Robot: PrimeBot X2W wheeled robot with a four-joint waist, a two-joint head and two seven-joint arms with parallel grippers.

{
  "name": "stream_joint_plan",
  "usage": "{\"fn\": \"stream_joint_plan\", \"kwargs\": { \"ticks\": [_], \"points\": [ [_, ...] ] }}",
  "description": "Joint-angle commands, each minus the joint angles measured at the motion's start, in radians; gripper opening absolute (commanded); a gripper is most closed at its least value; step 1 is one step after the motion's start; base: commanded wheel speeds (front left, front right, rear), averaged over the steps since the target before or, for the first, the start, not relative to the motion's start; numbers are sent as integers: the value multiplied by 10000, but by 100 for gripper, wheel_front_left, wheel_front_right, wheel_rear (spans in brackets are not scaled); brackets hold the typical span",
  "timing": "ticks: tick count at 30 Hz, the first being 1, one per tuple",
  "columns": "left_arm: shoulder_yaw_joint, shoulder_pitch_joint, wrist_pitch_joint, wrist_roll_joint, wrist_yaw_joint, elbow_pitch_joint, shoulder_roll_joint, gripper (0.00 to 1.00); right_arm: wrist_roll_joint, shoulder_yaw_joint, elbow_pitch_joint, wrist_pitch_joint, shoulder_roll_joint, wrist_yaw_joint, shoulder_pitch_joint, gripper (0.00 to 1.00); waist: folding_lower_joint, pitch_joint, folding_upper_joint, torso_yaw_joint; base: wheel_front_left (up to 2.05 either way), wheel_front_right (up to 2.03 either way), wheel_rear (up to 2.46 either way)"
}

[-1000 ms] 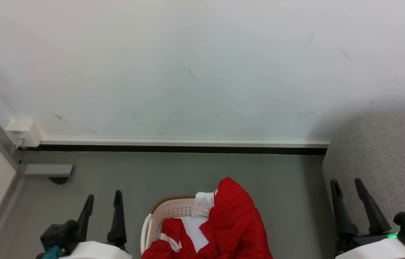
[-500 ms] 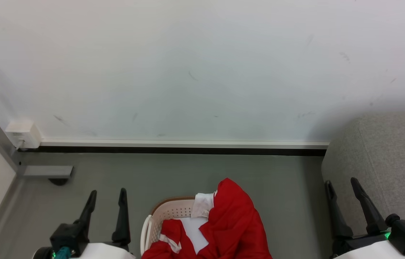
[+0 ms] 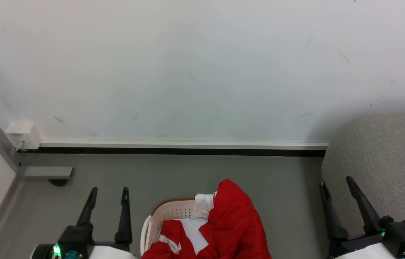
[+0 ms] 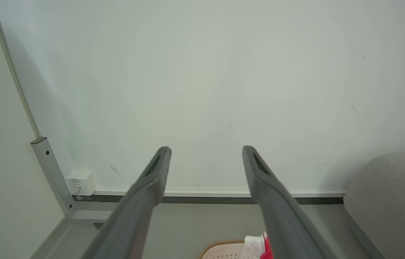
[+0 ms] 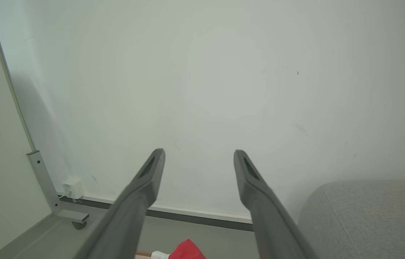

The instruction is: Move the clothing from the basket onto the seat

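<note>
Looking down from our head camera, we see our left gripper [image 3: 110, 189] at the lower left with its two dark fingers [image 4: 151, 181] spread wide, holding nothing and touching nothing. Our right gripper [image 3: 335, 181] at the lower right is spread just as wide and is likewise empty. Its fingers rise in front of the near side of the seat [image 3: 392, 158], and we cannot tell whether the outer one brushes the grey fabric or hangs just clear of it. Between the two grippers, at the bottom of that view, the basket [image 3: 173, 212] stands on the grey floor [image 3: 188, 172]. The clothing [image 3: 234, 223] lies in it, a red heap with white panels that covers the right half, rises above the brown rim and spills over the right side. A white piece with a label drapes over the far rim. Our left gripper hangs just beside the basket's perforated left side, apart from it. Our right gripper is well apart from the clothing, with floor between. Along our left wrist the fingers frame the pale wall [image 3: 188, 72], with the basket's rim and a bit of red at the bottom edge. Along our right wrist the tip of the red heap shows low between the fingers, and the seat takes the lower right corner
</note>
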Motion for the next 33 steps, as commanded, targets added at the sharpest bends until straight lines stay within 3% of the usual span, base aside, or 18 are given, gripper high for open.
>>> {"fn": "stream_joint_plan", "kwargs": {
  "ticks": [1,10,33],
  "points": [
    [-6,113,-100,320,22,-80,7,100,-149,1,-27,-93,7,-19,-14,100,0,0,0,-4,0,0,0],
    [71,134,-250,884,-7,-114,-77,100,-665,-90,69,-270,58,-21,-81,100,0,-34,0,-27,0,0,0],
    [437,158,-239,792,-397,-63,-323,100,-499,-295,313,-234,233,-21,-126,100,0,-33,0,-78,0,0,0]
  ]
}}
